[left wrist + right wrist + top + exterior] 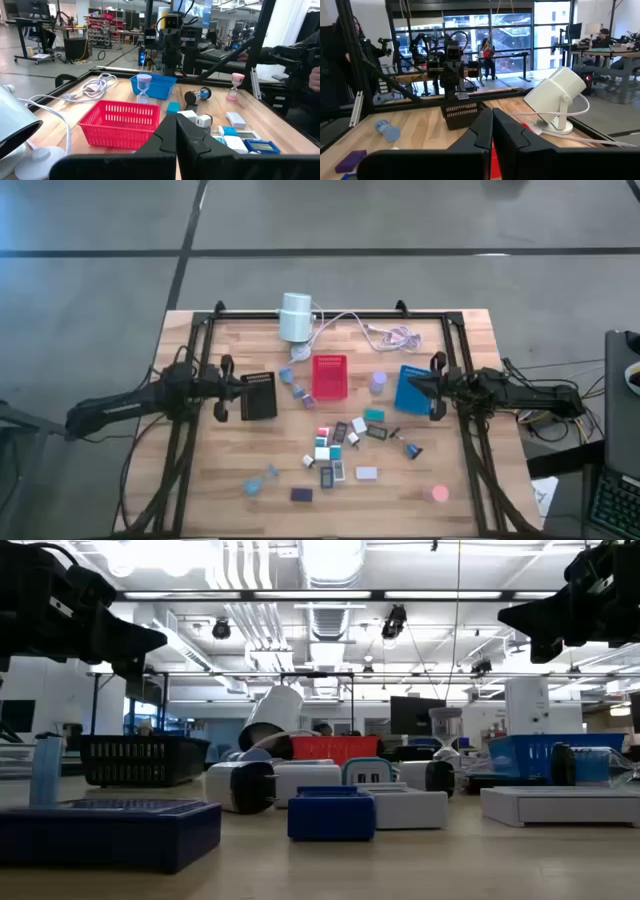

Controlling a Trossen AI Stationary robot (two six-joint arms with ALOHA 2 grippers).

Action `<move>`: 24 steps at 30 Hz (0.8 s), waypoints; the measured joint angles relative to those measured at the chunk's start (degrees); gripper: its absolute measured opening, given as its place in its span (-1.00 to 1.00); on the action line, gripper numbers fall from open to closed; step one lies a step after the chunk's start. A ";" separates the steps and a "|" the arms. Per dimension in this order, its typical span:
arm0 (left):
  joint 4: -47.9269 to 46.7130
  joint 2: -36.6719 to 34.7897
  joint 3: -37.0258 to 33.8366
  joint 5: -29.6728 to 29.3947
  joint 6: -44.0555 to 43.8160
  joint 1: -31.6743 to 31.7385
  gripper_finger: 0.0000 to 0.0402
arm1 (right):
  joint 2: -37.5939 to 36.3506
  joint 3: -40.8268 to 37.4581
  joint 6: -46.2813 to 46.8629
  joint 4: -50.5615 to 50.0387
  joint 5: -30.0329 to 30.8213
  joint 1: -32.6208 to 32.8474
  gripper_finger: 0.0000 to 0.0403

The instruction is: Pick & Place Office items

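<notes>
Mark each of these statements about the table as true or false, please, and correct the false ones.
1. The red basket stands between the black basket and the blue basket. True.
2. The left hand holds a small block. False: its fingers are shut on nothing, beside the black basket.
3. The pink disc lies inside the red basket. False: it lies on the bare wood near the front edge of the table, on the right arm's side.
4. The white cylinder with a cable lies at the far edge of the table. True.
5. The right hand is shut and empty. True.
</notes>
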 joint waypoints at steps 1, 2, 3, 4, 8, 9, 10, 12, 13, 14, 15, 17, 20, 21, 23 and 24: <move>0.00 0.00 0.00 0.00 -0.02 0.00 -1.00 | 0.00 0.00 0.00 0.00 0.00 0.00 -0.96; 0.00 0.00 0.00 0.02 -0.01 0.00 -1.00 | 0.00 0.00 0.01 0.00 0.00 0.00 -0.96; 0.00 0.00 0.00 0.00 -0.02 0.00 -1.00 | 0.00 0.00 0.02 0.02 0.00 0.00 -0.96; 0.00 0.00 0.00 0.01 -0.02 -0.01 -1.00 | -0.02 0.00 0.05 0.02 0.00 0.00 -0.96; 0.00 0.00 0.00 0.02 -0.47 0.00 -1.00 | 0.00 0.00 0.24 0.02 0.00 0.00 -0.96; 0.00 0.00 0.00 0.02 -0.68 -0.01 -1.00 | 0.00 0.00 0.26 0.02 0.00 0.00 -0.96; -0.01 0.00 0.00 0.02 -0.69 -0.02 -1.00 | 0.00 0.00 0.26 0.02 0.00 0.00 -0.96; 0.00 0.00 0.00 0.02 -0.70 0.00 -1.00 | -0.02 0.00 0.28 0.02 0.00 0.00 -0.96; -0.02 0.00 0.00 0.02 -0.68 0.00 -1.00 | -0.02 0.00 0.28 0.02 0.00 0.00 -0.96; -0.02 0.00 0.00 0.02 -0.66 -0.02 -1.00 | -0.02 0.00 0.28 0.02 0.00 0.00 -0.96; -0.02 0.00 0.00 0.02 -0.66 -0.02 -1.00 | 0.00 0.00 0.28 0.02 0.00 0.00 -0.96; -0.02 0.00 0.00 0.01 -0.68 -0.02 -1.00 | -0.02 0.00 0.08 0.02 0.00 0.00 -0.96; -0.02 0.00 0.00 0.00 -0.72 0.00 -1.00 | 0.00 0.00 -0.85 0.04 0.00 -0.01 -0.96; -0.02 0.00 0.00 0.00 -0.83 -0.02 -1.00 | -0.02 0.00 -0.91 0.04 0.00 0.00 -0.96; -0.02 0.00 0.00 0.00 -0.85 -0.01 -1.00 | -0.02 0.00 -0.97 0.07 0.00 -0.02 -0.96; -0.02 0.00 0.00 0.00 -0.85 -0.02 -1.00 | -0.02 0.00 -1.07 0.07 0.00 -0.02 -0.96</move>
